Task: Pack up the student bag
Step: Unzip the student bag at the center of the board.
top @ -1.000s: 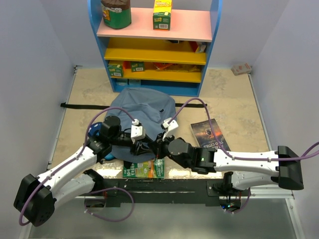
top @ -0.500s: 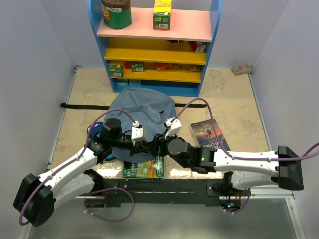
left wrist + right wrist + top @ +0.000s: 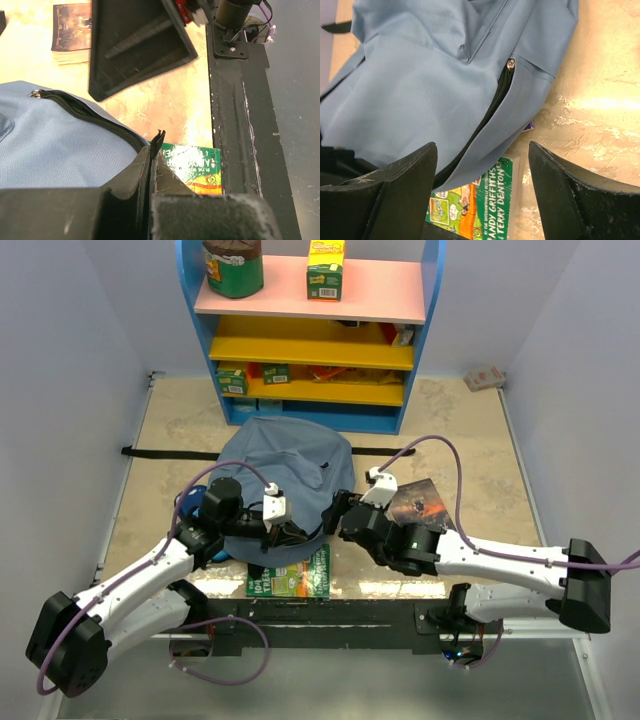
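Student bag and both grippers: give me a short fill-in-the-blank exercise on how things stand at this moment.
1. The left gripper has its jaws ___ on the zip edge of the student bag.
2. The right gripper has its jaws wide ___, holding nothing.
3. The green book lies partly ___ the bag's near edge.
4. In the top view, the dark book lies to the ___ of the bag.

Missing words: shut; open; under; right.

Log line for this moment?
left gripper: shut on student bag edge | right gripper: open above bag | green book: partly under bag
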Motion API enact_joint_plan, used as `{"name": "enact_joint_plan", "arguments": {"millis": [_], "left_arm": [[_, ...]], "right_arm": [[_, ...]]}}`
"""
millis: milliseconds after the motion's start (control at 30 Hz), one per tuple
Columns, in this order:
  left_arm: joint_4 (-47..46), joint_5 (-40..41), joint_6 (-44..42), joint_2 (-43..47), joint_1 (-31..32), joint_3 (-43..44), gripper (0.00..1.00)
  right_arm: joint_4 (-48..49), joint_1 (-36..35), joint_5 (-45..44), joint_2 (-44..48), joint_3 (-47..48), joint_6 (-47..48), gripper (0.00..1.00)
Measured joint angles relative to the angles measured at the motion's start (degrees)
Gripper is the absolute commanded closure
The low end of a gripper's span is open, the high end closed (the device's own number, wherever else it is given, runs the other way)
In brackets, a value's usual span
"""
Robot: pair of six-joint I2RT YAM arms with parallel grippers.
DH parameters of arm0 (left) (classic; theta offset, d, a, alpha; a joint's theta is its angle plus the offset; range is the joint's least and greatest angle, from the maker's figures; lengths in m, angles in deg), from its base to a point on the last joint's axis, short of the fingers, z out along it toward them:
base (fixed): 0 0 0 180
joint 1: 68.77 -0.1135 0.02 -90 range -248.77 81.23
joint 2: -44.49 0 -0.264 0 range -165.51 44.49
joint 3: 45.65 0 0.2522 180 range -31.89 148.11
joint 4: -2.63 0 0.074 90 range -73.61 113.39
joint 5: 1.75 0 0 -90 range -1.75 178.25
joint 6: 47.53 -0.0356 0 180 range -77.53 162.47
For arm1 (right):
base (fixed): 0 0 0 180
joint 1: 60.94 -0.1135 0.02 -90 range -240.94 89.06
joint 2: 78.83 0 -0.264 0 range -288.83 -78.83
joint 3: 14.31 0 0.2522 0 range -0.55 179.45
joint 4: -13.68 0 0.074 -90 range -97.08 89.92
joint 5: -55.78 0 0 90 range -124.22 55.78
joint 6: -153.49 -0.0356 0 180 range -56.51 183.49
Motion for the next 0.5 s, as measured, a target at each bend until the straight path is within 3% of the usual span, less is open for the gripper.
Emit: {"name": "enact_joint_plan", "arguments": {"millis": [233, 433, 500], "left_arm": [[-0.39, 0.33, -0.02, 0.09, 0.0, 0.0, 1.0], [-0.55, 0.39, -0.09, 0.2, 0.0, 0.0, 1.0], [-0.55, 0.44, -0.2, 0.2, 0.0, 0.0, 1.0]], "right_arm": [[0.74, 2.38, 3.37, -4.76, 0.72, -2.34, 0.32], [2.16, 2.38, 6.82, -11.76, 2.8, -2.99, 0.51], [2.49, 2.47, 7.67, -12.02, 2.86, -3.41, 0.68]]}}
